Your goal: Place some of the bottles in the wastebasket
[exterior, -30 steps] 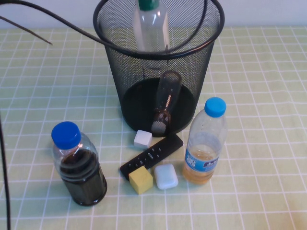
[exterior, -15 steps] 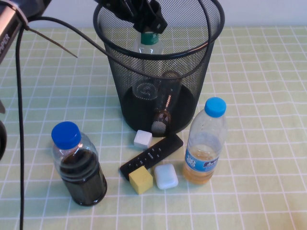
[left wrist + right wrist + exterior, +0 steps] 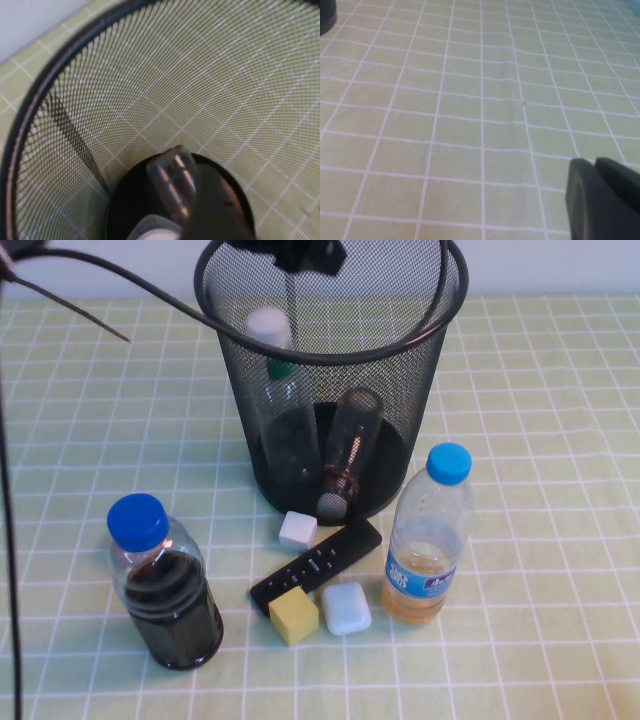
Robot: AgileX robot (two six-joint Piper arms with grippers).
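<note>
black wire-mesh wastebasket (image 3: 420, 370), solid black base. inside it: clear bottle with white cap (image 3: 268, 325) and green neck band; smaller clear bottle (image 3: 345, 455), brownish neck, white cap. left gripper (image 3: 305, 252) black, above the far rim. right gripper (image 3: 600, 197) black, over green cloth. tablecloth (image 3: 560, 390) pale green, white grid. blue-capped bottles: dark liquid (image 3: 165, 585), amber liquid (image 3: 428, 540). yellow block (image 3: 293, 616), black remote (image 3: 316, 564).

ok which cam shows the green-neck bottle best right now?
High view: the green-neck bottle stands inside the wastebasket, whole length visible through the mesh, below the left pincer at the rim. The left wrist view catches only its white cap at the frame edge. The right wrist view shows just tablecloth and the right pincer.
</note>
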